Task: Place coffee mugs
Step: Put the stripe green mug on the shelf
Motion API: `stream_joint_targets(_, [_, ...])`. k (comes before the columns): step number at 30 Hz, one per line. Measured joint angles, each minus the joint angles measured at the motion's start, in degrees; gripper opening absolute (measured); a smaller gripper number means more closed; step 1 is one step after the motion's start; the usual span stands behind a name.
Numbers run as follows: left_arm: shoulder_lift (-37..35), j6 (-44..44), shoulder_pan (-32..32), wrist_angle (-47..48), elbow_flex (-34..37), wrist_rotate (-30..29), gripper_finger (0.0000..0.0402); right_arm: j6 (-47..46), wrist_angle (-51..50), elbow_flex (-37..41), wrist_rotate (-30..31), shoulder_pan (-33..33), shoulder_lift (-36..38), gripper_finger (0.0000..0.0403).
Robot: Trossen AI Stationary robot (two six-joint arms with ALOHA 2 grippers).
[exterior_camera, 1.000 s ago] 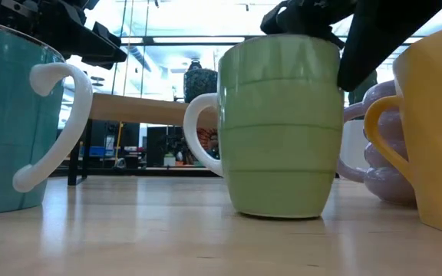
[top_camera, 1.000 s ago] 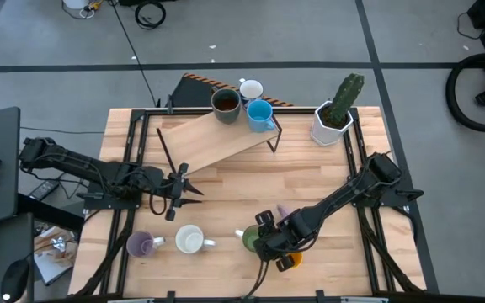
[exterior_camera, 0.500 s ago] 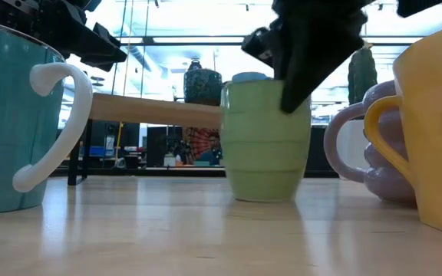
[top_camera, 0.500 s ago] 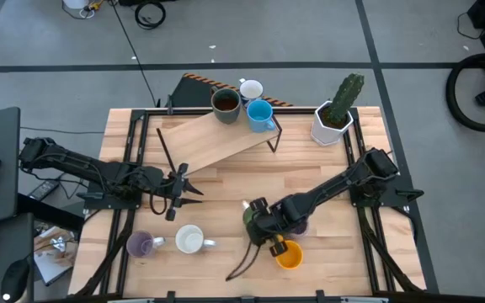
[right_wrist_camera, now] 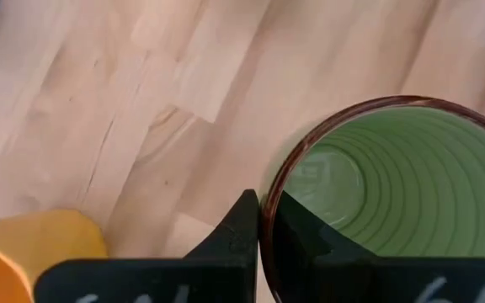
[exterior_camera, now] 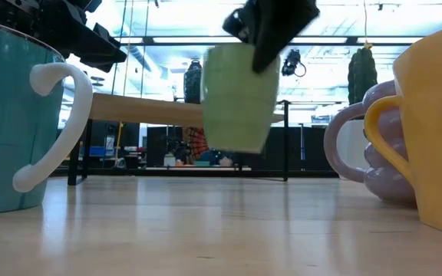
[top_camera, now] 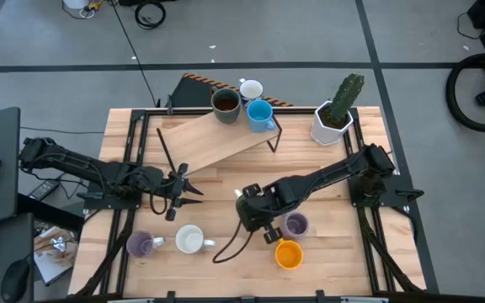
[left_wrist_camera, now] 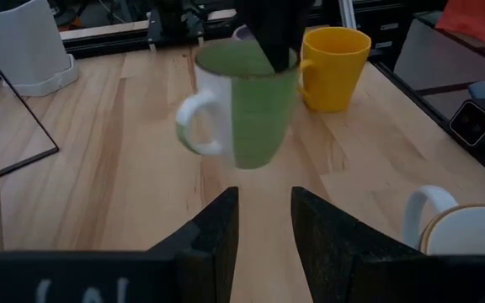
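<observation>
Holding the green mug [exterior_camera: 238, 96] clear of the table [top_camera: 327, 181], my right gripper [top_camera: 251, 208] is pinched on its rim, one finger inside, so it hangs upright for carrying. Left gripper [top_camera: 180, 187] waits part-open, empty, near the raised shelf [top_camera: 213, 139].

No readable text, labels, brands or nos. in any view. Mugs w/o print; pot and desk show no lettering either.
</observation>
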State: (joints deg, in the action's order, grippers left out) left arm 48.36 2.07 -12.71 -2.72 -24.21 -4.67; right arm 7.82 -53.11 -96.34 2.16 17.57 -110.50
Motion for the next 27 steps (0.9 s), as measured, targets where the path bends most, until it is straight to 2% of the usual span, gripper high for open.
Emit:
stream_joint_targets(9, [0.00,0.29,-0.39,-0.90,0.00,-0.23,0.0117,5.97,-7.59,-12.29,1.00,-2.52,0.02,0.0025])
stream_joint_targets(15, [-0.02,2.40,-1.68,-3.45,-1.56,-4.77,0.0117,13.09,-9.95,-19.00,1.13,-5.29,0.04,0.0026])
stream_joint_targets(20, [-0.09,1.17,-1.65,5.94,-9.21,-4.82,0.0117,15.94,-10.11,-21.29,0.14,-9.11,0.09,0.0026])
stream_joint_targets(24, [-0.11,0.18,-1.62,15.39,-14.86,-7.89,0.0117,18.18,-8.10,-21.55,-0.37,-12.11,0.08,0.0026])
stream_joint_targets(27, [-0.11,-0.35,-1.62,16.88,-15.93,-9.14,0.0117,19.74,-6.13,-21.55,-1.13,-14.10,0.02,0.0027])
